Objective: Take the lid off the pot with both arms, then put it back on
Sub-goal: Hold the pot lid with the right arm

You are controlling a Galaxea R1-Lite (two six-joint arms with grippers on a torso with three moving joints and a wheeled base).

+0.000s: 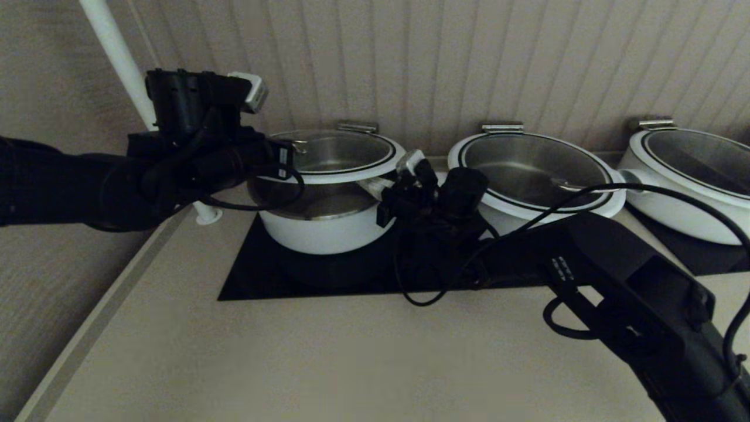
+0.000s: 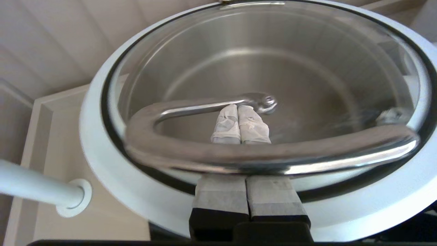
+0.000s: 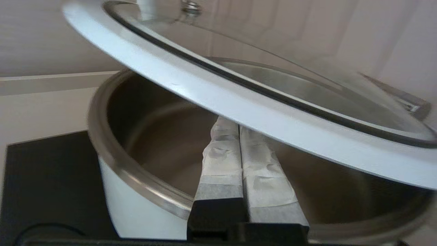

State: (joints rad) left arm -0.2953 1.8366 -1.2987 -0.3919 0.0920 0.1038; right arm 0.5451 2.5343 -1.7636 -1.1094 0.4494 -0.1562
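The lid (image 1: 340, 153) hangs tilted a little above the white pot (image 1: 322, 225), which stands on a black hob plate. My left gripper (image 1: 287, 155) is shut, and its closed fingers (image 2: 225, 124) pass under the lid's curved steel handle (image 2: 273, 155), with the white ring (image 2: 112, 160) below. My right gripper (image 1: 404, 176) is shut at the lid's right side. Its closed fingers (image 3: 259, 171) reach under the lid's white ring (image 3: 239, 106), over the pot's open steel rim (image 3: 136, 177). The pot's inside looks empty.
Two wider white pots with glass lids stand to the right (image 1: 533, 170) and far right (image 1: 691, 170). A white pole (image 1: 117, 58) rises at the back left, its foot beside the pot. The ribbed wall is close behind. The black hob plate (image 1: 263, 275) lies under the pot.
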